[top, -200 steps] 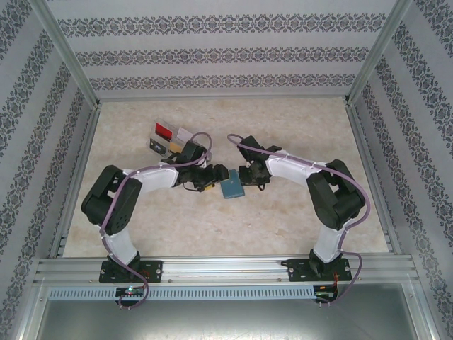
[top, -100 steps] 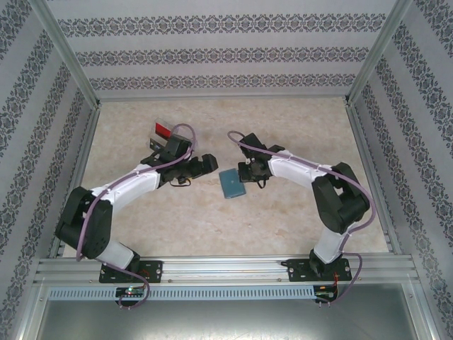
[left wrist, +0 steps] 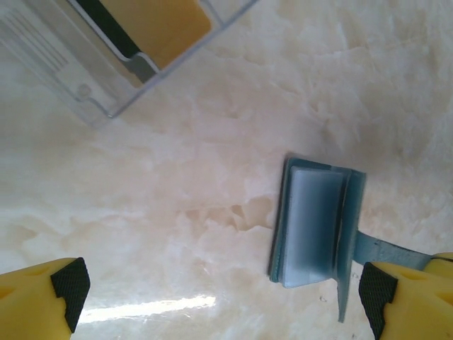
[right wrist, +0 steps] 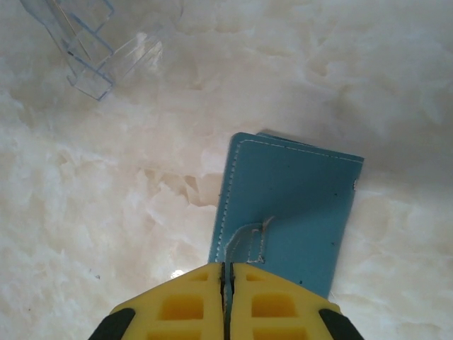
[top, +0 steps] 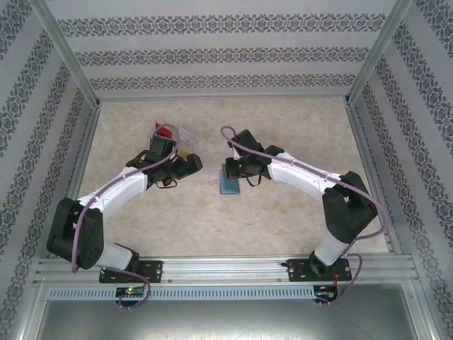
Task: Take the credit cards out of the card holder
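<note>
The card holder (top: 229, 184) is a blue-grey wallet, partly open, in the middle of the table. In the right wrist view my right gripper (right wrist: 228, 273) is shut on the stitched strap tab at the card holder's (right wrist: 290, 202) near edge. My left gripper (top: 187, 166) stands wide open, left of the wallet and apart from it. Its black pads (left wrist: 64, 287) frame bare table, with the card holder (left wrist: 315, 227) seen partly open to the right. An orange-yellow credit card (left wrist: 159, 28) and a red credit card (top: 164, 131) lie in the clear tray.
The clear plastic compartment tray (top: 185, 134) sits at the back left, just behind my left gripper; its corner (right wrist: 92, 49) also shows in the right wrist view. Aluminium frame rails and patterned walls (top: 226, 57) enclose the marble-look table (top: 283, 227).
My left gripper opened fully and drew back left toward the tray, away from the wallet. My right gripper closed on the wallet's strap tab and shifted slightly left with it.
</note>
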